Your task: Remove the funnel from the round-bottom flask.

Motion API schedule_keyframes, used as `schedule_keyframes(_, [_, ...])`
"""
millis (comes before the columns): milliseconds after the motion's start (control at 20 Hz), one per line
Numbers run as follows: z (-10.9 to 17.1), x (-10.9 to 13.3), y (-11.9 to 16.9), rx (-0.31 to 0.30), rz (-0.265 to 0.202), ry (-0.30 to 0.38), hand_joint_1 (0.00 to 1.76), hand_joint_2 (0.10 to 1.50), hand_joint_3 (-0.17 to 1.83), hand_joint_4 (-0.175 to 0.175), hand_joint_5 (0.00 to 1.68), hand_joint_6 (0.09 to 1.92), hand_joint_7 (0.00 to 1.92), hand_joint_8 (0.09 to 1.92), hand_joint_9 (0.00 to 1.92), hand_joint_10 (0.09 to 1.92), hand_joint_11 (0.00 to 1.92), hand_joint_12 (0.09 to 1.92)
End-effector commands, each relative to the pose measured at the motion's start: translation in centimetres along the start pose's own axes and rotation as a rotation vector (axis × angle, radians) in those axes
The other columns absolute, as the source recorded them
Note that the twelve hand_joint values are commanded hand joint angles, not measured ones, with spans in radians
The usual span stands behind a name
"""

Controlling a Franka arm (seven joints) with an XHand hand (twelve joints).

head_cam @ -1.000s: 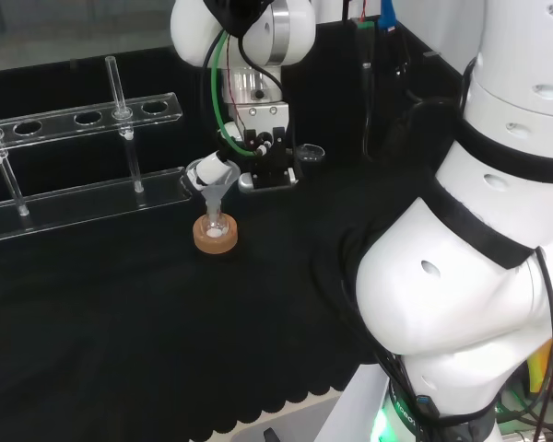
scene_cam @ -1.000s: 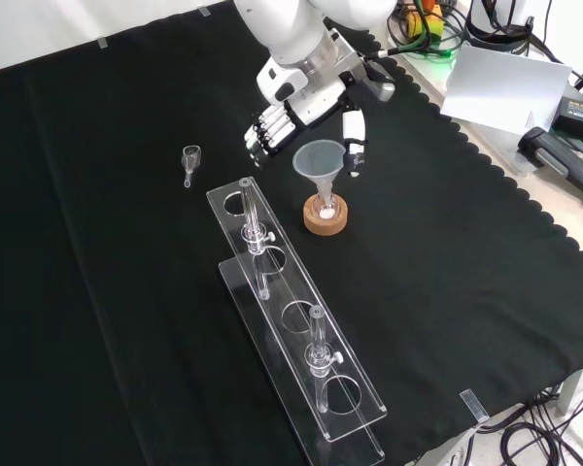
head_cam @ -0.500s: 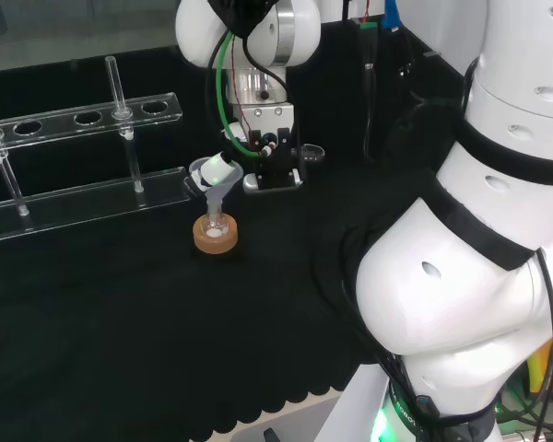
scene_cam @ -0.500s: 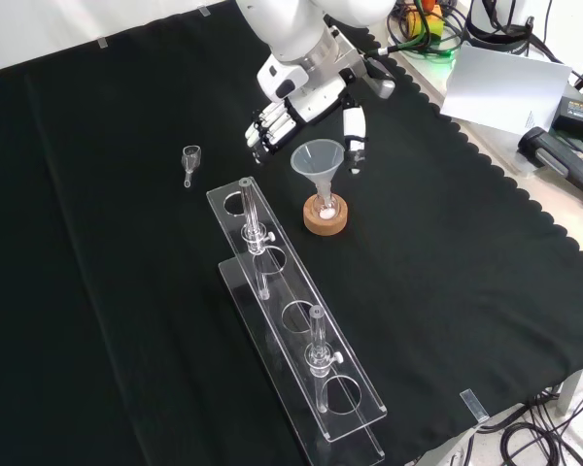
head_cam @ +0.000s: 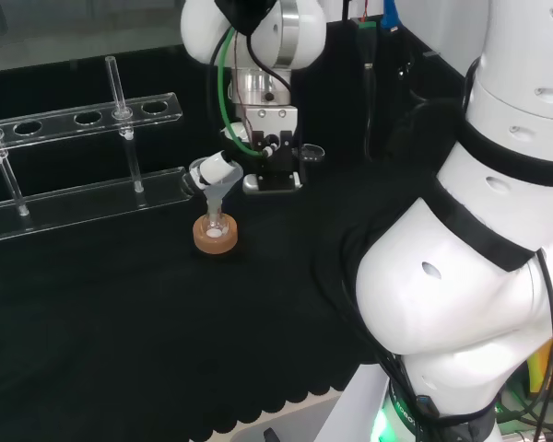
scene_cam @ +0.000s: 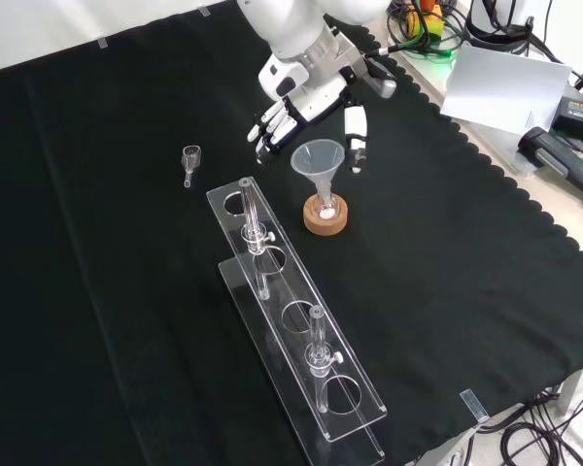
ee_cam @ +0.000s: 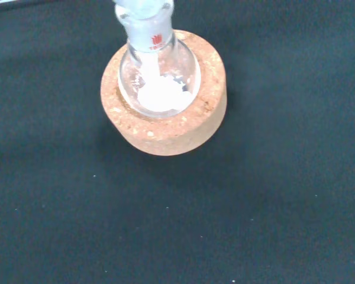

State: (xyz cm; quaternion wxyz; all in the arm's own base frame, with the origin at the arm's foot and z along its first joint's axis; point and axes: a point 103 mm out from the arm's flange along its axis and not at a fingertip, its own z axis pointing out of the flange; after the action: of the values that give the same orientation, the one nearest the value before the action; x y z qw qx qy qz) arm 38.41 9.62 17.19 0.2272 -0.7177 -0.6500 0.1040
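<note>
We see the funnel (scene_cam: 318, 162) seated in the round-bottom flask (ee_cam: 160, 74) on its cork ring (scene_cam: 325, 216). Our hand (scene_cam: 306, 107) hovers just behind the funnel, fingers (scene_cam: 270, 130) and thumb spread wide to either side, holding nothing

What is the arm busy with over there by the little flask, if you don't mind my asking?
The arm's hand is poised at a clear funnel whose stem sits in a small round-bottom flask. The flask rests on a cork ring and holds some white powder. The fingers and thumb flank the funnel's rim but have not visibly closed on it, and the funnel is not yet lifted out. A clear test-tube rack stands nearby.
</note>
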Motion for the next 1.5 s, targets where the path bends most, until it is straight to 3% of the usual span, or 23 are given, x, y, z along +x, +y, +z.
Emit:
schedule_keyframes(50, [-0.3,-0.9,-0.3,-0.010,0.022,-0.012,0.46,0.65,0.01,-0.071,0.11,0.09,0.27,0.41,0.07,0.64,0.00,0.09])
schedule_keyframes(150, [-0.3,-0.8,-0.4,-0.013,0.025,-0.018,0.47,0.65,0.01,-0.069,0.13,0.09,0.26,0.46,0.05,0.74,0.00,0.09])
schedule_keyframes(200, [0.1,0.8,-0.3,-0.016,0.031,-0.034,0.47,0.65,0.01,-0.068,0.13,0.09,0.26,0.46,0.04,0.75,0.00,0.09])
schedule_keyframes(300, [0.2,1.5,-0.3,-0.017,0.031,-0.039,0.47,0.66,0.01,-0.067,0.14,0.09,0.26,0.47,0.04,0.77,0.00,0.09])
schedule_keyframes(800, [-0.2,-0.1,-0.6,-0.013,0.029,-0.044,0.51,0.67,0.02,-0.065,0.16,0.09,0.28,0.49,0.06,0.78,0.00,0.09])
schedule_keyframes(1200, [-0.3,-0.1,-0.7,-0.025,0.029,-0.049,0.56,0.69,0.03,-0.048,0.26,0.09,0.43,0.47,0.16,0.76,0.00,0.09])
schedule_keyframes(1500, [-0.2,0.0,-0.7,-0.030,0.034,-0.056,0.57,0.69,0.04,-0.026,0.35,0.09,0.54,0.43,0.22,0.72,0.00,0.23])
